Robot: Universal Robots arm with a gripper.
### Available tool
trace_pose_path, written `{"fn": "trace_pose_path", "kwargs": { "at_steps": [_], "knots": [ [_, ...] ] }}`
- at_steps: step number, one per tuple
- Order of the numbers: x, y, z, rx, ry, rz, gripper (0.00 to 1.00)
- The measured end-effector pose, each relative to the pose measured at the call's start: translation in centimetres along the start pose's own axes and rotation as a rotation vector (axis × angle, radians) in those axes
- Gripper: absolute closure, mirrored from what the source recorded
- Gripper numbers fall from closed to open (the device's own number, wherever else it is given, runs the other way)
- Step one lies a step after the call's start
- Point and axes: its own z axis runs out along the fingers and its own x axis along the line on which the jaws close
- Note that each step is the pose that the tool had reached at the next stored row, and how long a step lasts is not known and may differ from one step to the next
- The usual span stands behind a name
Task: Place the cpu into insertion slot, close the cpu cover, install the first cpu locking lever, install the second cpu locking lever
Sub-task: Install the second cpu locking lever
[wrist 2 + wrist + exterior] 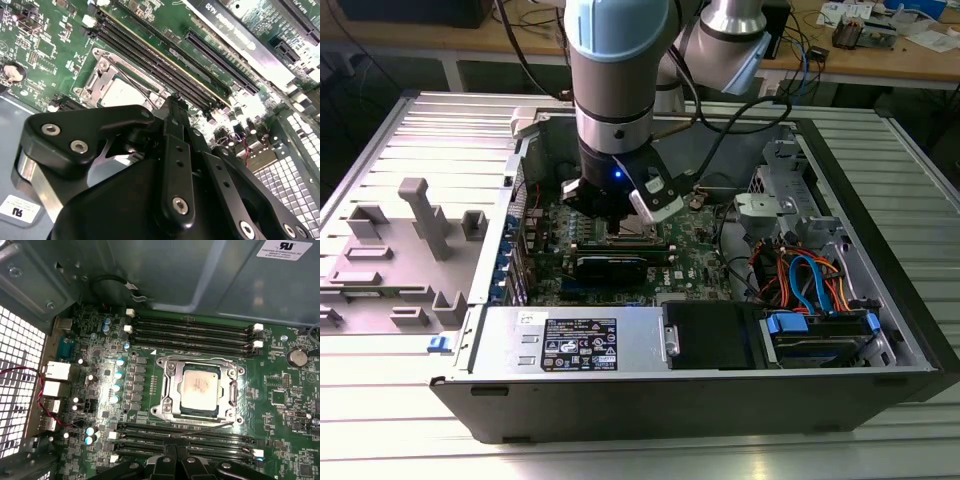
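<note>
Grey-and-blue arm [615, 60], black screwed gripper [175, 102]

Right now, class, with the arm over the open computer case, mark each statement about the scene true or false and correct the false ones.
1. The cpu lies in the insertion slot. True.
2. The cpu cover is a silver frame lying around the chip. True.
3. The gripper is holding the chip in the air. False: the chip sits in the socket, and the gripper's tip hangs beside the socket.
4. Long black memory slots run along both sides of the socket. True.
5. In the exterior view, the arm stands outside the computer case, over the grey tool tray. False: it reaches down inside the case, above the green motherboard.
</note>
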Motion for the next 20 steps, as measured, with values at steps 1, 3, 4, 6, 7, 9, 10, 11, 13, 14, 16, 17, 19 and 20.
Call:
{"fn": "trace_pose_path", "kwargs": {
  "at_steps": [1, 3, 4, 6, 7, 9, 10, 11, 13, 14, 16, 17, 19, 20],
  "knots": [
    [0.00, -0.03, 0.17, -0.0063, -0.0006, 0.000, 0.89],
    [0.01, -0.07, 0.35, -0.0115, -0.0012, 0.000, 0.89],
    [0.02, -0.10, 0.51, -0.0141, -0.0014, 0.000, 0.89],
    [0.04, -0.15, 0.84, -0.0184, -0.0020, 0.000, 0.89],
    [0.09, -0.18, 1.03, -0.0224, -0.0024, 0.000, 0.89],
    [0.26, -0.19, 1.23, -0.0317, -0.0036, 0.000, 0.89],
    [0.39, -0.20, 1.34, -0.0383, -0.0043, 0.000, 0.89],
    [0.47, -0.22, 1.53, -0.0430, -0.0049, 0.000, 0.89],
    [0.59, -0.26, 1.81, -0.0464, -0.0052, 0.000, 0.89],
    [0.63, -0.29, 2.00, -0.0471, -0.0052, 0.000, 0.89],
    [0.69, -0.33, 2.28, -0.0473, -0.0048, 0.000, 0.89],
    [0.69, -0.33, 2.28, -0.0472, -0.0046, 0.000, 0.89],
    [0.69, -0.33, 2.29, -0.0497, -0.0051, 0.000, 0.89],
    [0.69, -0.33, 2.29, -0.0497, -0.0051, 0.000, 0.89]
  ]
}}
